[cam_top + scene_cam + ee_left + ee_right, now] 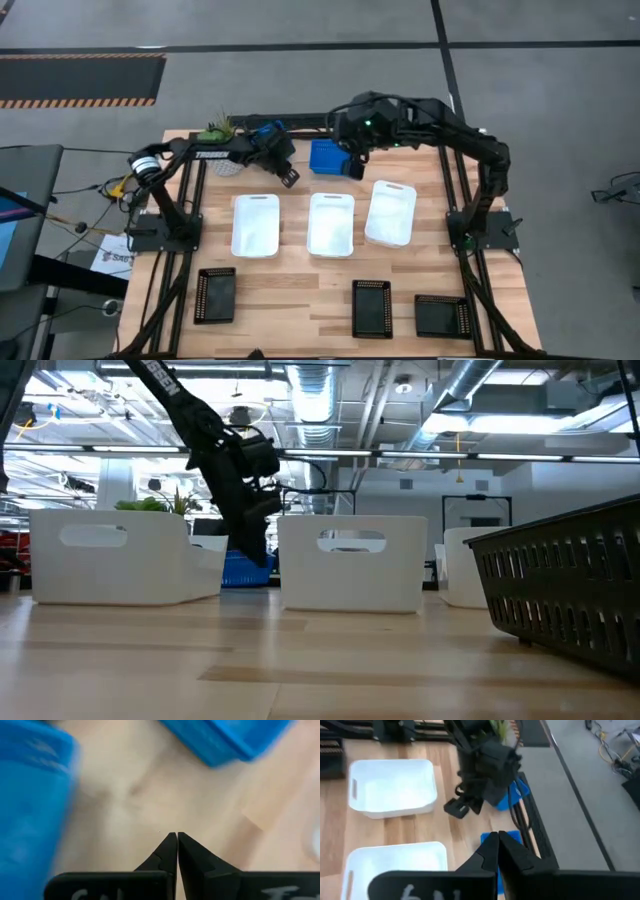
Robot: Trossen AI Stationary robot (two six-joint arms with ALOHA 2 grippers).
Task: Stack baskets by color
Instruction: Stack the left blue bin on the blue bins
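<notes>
The left claw [288, 178] is clenched with nothing between its fingers and hangs above the far part of the tabletop [300, 275], near the blue baskets [332, 158]. The right claw [497, 836] is also clenched, over those blue baskets at the far edge. Three white baskets [331, 223] lie in a row across the middle, and three black baskets [371, 307] lie along the near edge.

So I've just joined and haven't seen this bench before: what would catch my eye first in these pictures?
Three white baskets sit in a row across the middle of the table, with three black baskets spread along the near edge. At the far edge both arms crowd together: the right gripper sits shut at a blue basket, while the left gripper hangs shut beside it, near a small green plant.
</notes>
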